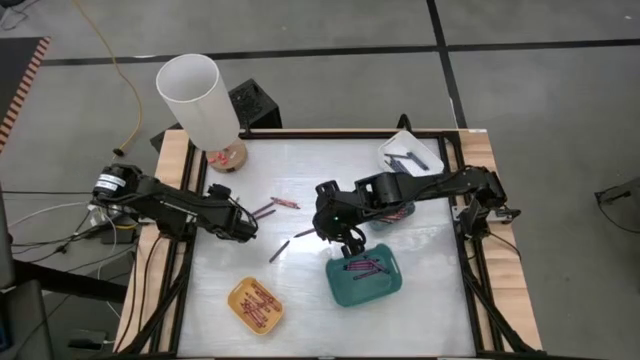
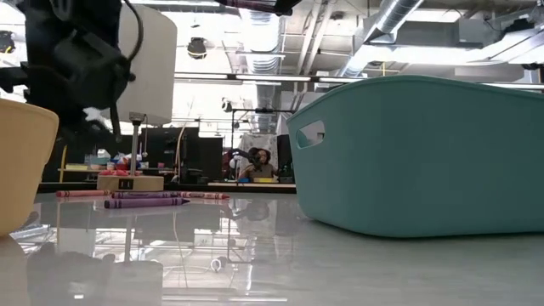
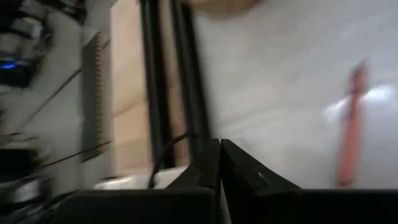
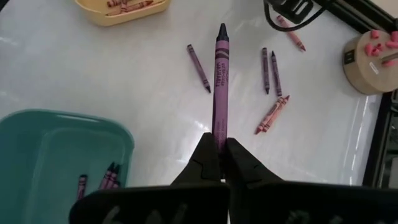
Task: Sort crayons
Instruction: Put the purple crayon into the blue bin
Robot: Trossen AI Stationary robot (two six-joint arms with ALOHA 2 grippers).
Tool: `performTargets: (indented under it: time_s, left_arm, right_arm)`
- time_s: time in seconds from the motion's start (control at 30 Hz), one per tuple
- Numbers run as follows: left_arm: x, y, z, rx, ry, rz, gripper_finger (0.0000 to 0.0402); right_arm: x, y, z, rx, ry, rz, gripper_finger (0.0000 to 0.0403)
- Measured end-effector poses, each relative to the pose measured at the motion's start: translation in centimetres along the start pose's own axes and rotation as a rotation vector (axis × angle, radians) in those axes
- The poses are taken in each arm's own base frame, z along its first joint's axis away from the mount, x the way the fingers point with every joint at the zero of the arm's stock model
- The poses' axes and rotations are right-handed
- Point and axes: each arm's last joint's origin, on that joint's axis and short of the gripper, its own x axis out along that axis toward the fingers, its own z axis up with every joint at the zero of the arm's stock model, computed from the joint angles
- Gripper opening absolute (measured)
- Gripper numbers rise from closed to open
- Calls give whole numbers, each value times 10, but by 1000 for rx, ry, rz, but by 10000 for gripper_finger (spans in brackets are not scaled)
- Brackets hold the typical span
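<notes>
Above the white table (image 1: 420, 300), just beside the teal tray (image 1: 365, 279), the right gripper (image 4: 219, 146) pinches one end of a purple crayon (image 4: 220, 81), fingers clamped tight. Purple crayons (image 1: 362, 266) lie in the teal tray, reddish ones (image 1: 258, 303) in the yellow tray (image 1: 256, 305), and loose crayons (image 1: 284, 203) rest mid-table. Left gripper (image 3: 219, 163) sits closed, empty, near the table's left edge

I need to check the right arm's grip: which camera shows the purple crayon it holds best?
The right wrist view: the purple crayon juts forward from the shut right gripper, full length visible. The high view shows the gripper by the teal tray, crayon small. The low and left wrist views miss it.
</notes>
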Motion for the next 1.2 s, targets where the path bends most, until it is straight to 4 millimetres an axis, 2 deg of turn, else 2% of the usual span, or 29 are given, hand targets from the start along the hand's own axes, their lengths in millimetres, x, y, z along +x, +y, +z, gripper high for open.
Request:
performTargets:
  time_s: [0.13, 0.3, 0.5, 0.6, 0.8, 1.1, 1.2]
  left_arm:
    - [7, -9, 1, 88, 78, 8, 0]
    - [10, -24, 1, 83, 86, -68, 0]
    - [19, -39, -1, 142, 140, -65, 0]
    - [20, -50, -2, 155, 154, -134, 0]
    - [17, -66, 1, 156, 144, -295, 0]
    - [12, -70, -4, 188, 125, -346, 0]
    - [2, -74, -3, 189, 116, -392, 0]
  right_arm:
    - [-1, 3, 1, -3, 12, -26, 1]
    - [-1, 5, 0, -2, 22, -20, 1]
    - [-1, 7, 0, 13, 28, -16, 1]
    - [-1, 9, 0, 4, 34, -11, 1]
    - [-1, 10, -1, 2, 42, -6, 1]
    - [-3, 13, -18, 100, 216, 33, 1]
    - [-3, 12, -20, 127, 235, 36, 1]
